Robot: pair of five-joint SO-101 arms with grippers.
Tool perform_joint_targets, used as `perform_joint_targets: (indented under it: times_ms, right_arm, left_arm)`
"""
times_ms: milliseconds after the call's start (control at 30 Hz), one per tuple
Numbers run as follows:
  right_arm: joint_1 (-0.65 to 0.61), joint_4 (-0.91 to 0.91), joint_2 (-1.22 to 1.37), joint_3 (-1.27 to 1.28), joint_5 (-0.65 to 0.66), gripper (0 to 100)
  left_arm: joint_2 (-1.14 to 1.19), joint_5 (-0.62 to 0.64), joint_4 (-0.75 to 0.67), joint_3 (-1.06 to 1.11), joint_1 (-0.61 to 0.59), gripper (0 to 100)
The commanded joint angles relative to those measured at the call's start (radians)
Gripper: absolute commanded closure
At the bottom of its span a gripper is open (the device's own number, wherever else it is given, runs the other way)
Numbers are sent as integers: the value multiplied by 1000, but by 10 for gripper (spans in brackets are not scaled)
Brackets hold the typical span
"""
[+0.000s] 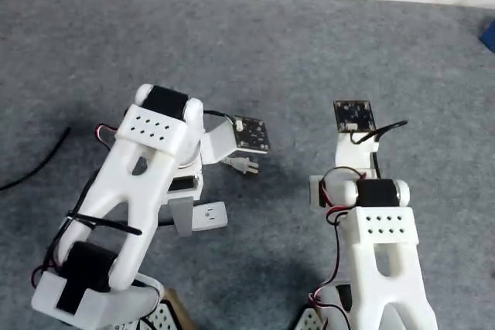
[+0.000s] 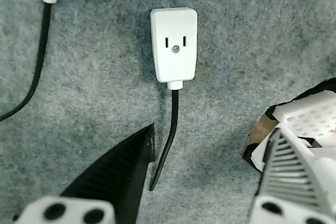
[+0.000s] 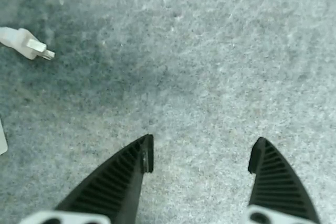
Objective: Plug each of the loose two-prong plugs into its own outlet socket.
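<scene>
Occluded and cropped items.
High view: the white plastic outlet socket block (image 1: pixel 210 216), at 7 o'clock of centre, is partly covered by the left arm (image 1: pixel 143 175); the white two-prong plug (image 1: pixel 241 165) near centre loses its cord end beneath that arm's wrist; a thin black cable (image 1: pixel 31 166) at 9 o'clock runs off the frame. Right wrist view: a white sliver (image 3: pixel 2 139) at the edge is too cropped to identify.

Left arm (image 1: pixel 131 191), right arm (image 1: pixel 383 253): jaws apart.

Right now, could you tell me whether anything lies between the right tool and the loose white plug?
Nothing visible does: only bare carpet lies between the open right tool and the white plug.
</scene>
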Motion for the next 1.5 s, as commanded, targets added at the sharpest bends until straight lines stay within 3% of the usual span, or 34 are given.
perform_joint_targets:
  times_ms: [0,200,467,767,1133,1333,1467]
  right_arm:
    - [-8,-12,-15,-4,-5,711]
    - [-8,-8,-16,-4,-5,711]
    - [-8,-8,-16,-4,-3,711]
    - [-8,-7,-16,-4,-2,711]
    - [-8,-7,-16,-4,-2,711]
    - [-8,-7,-16,-4,-2,711]
    - [-8,-5,-16,-4,-2,711]
  left_arm:
    - [-19,-2,-91,18,-5,681]
    - [102,107,-368,125,50,681]
    - [157,153,-377,219,185,681]
    - [160,94,-572,357,88,681]
    - [159,75,-557,251,35,681]
    - [162,75,-344,-82,-36,681]
    - [203,75,-313,-122,-44,681]
